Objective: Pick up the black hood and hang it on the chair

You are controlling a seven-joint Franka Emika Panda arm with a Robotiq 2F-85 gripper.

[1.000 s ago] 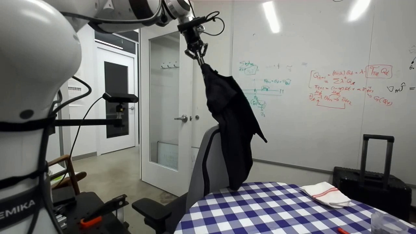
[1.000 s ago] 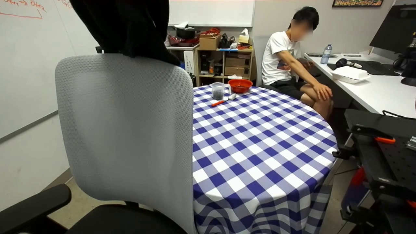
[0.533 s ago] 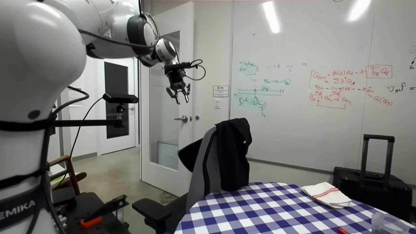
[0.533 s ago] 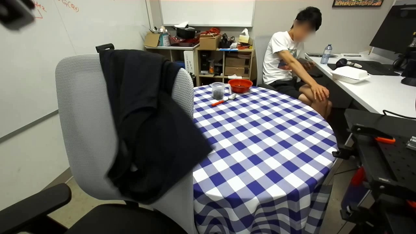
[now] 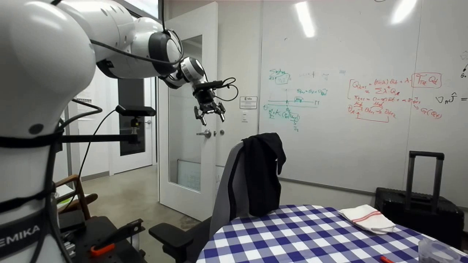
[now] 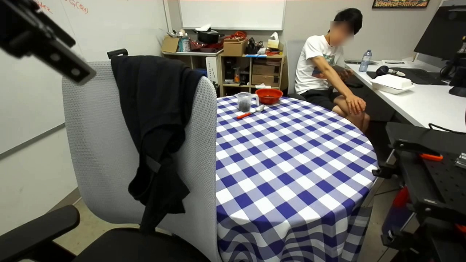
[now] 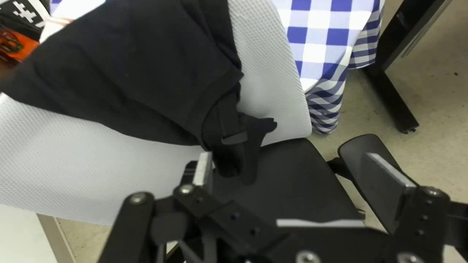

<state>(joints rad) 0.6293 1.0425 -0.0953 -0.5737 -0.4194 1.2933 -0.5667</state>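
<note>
Its loose end having swung inward since half a second ago, the limp black cloth hood (image 6: 156, 98) drapes over the tall-backed grey mesh office chair (image 6: 98, 153); the fingers (image 7: 387, 193), spread wide, hold nothing. Probably light, it is best pinched at the top fold

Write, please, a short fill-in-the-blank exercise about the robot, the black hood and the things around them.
1. The black hood hangs over a grey office ____.
2. With its jaws apart, the pincer holds ____.
3. The folded white towel has ____ stripes.
4. The suitcase has a ____ colour.

Missing words: chair; nothing; red; black.
</note>
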